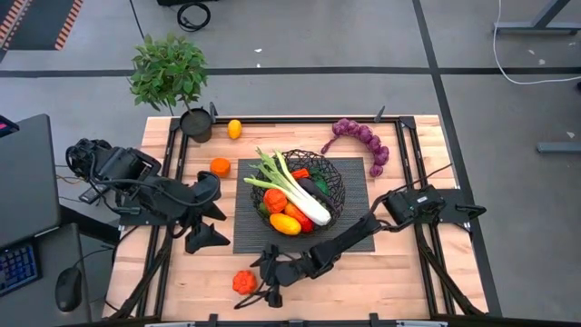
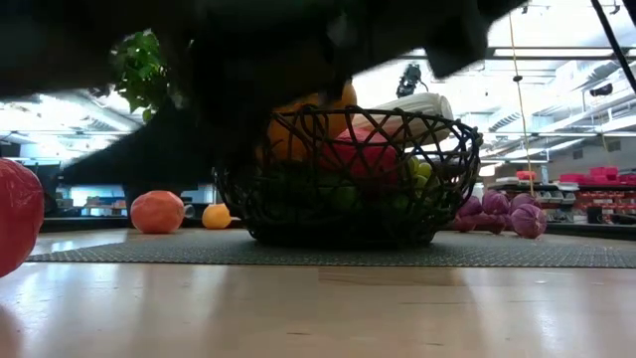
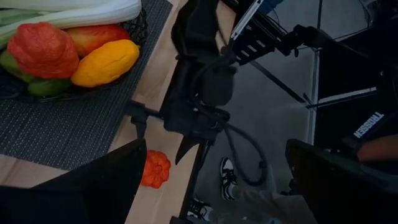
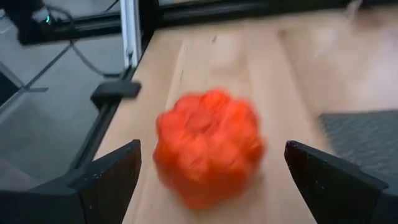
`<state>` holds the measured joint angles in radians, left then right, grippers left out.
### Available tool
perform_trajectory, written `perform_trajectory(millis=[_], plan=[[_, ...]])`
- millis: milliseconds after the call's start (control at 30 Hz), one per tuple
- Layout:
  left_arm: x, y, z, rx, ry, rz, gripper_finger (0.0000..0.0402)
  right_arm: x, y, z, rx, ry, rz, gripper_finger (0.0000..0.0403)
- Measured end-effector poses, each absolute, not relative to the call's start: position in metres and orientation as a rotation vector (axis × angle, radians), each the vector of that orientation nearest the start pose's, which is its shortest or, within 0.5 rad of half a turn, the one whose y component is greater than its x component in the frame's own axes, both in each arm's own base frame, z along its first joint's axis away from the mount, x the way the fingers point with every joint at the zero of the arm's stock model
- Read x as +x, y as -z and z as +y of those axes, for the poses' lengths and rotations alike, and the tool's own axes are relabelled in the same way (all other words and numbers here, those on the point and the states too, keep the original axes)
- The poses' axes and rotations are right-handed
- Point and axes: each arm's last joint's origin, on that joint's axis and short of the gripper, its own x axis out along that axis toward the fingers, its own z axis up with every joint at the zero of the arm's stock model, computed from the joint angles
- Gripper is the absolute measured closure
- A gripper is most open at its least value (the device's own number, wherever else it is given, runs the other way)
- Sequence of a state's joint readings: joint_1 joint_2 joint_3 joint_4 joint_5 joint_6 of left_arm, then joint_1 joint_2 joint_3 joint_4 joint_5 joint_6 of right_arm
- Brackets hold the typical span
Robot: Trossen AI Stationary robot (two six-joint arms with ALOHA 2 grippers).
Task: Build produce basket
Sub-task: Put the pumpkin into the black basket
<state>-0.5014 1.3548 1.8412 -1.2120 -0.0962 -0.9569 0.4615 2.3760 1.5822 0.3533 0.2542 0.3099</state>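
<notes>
Right wrist view is showing you the right gripper (image 4: pixel 211 186) spread around an orange pumpkin (image 4: pixel 208 146); overhead, the basket (image 1: pixel 329 178) is sitting on the surface's grey mat (image 1: pixel 354 232).

Wooden table (image 1: pixel 408 272) carried a dark woven mat (image 1: pixel 359 238) at its centre. A leafy plant (image 1: pixel 169 71) in a small black pot (image 1: pixel 195 124) stood at the far left corner. Left of the table: a keyboard (image 1: pixel 16 265), a mouse (image 1: pixel 68 289). Cables (image 1: pixel 536 54) lay on the grey floor (image 1: pixel 300 36). Someone's shoe (image 3: pixel 227 177) showed below the table edge.
</notes>
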Motion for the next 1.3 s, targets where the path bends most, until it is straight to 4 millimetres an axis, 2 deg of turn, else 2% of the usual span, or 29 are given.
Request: perform_trajectory(millis=[67, 200, 433, 733, 867, 1133, 1233, 1300], plan=[[0.198, -0.465, -0.105, -0.691, 0.023, 0.814, 0.001, 0.461, -0.106, 0.224, 0.143, -0.139, 0.455, 0.0003], [0.198, -0.465, -0.105, -0.694, 0.019, 0.817, 0.001, 0.468, -0.11, 0.229, 0.151, -0.122, 0.407, 0.0003], [0.198, -0.464, -0.105, -0.695, 0.019, 0.822, 0.001, 0.485, -0.092, 0.24, 0.101, -0.156, 0.403, 0.0003], [0.197, -0.464, -0.106, -0.707, 0.024, 0.835, 0.001, 0.511, -0.084, 0.253, 0.12, -0.127, 0.33, 0.0003], [0.197, -0.464, -0.106, -0.705, 0.024, 0.837, 0.001, 0.512, -0.081, 0.254, 0.134, -0.109, 0.386, 0.0008], [0.197, -0.464, -0.106, -0.688, 0.031, 0.835, 0.001, 0.508, -0.102, 0.252, 0.127, -0.086, 0.445, 0.0057], [0.197, -0.464, -0.106, -0.688, 0.032, 0.835, 0.001, 0.507, -0.108, 0.251, 0.128, -0.086, 0.468, 0.0064], [0.197, -0.464, -0.106, -0.688, 0.031, 0.835, 0.001, 0.505, -0.12, 0.252, 0.13, -0.088, 0.464, 0.0064]])
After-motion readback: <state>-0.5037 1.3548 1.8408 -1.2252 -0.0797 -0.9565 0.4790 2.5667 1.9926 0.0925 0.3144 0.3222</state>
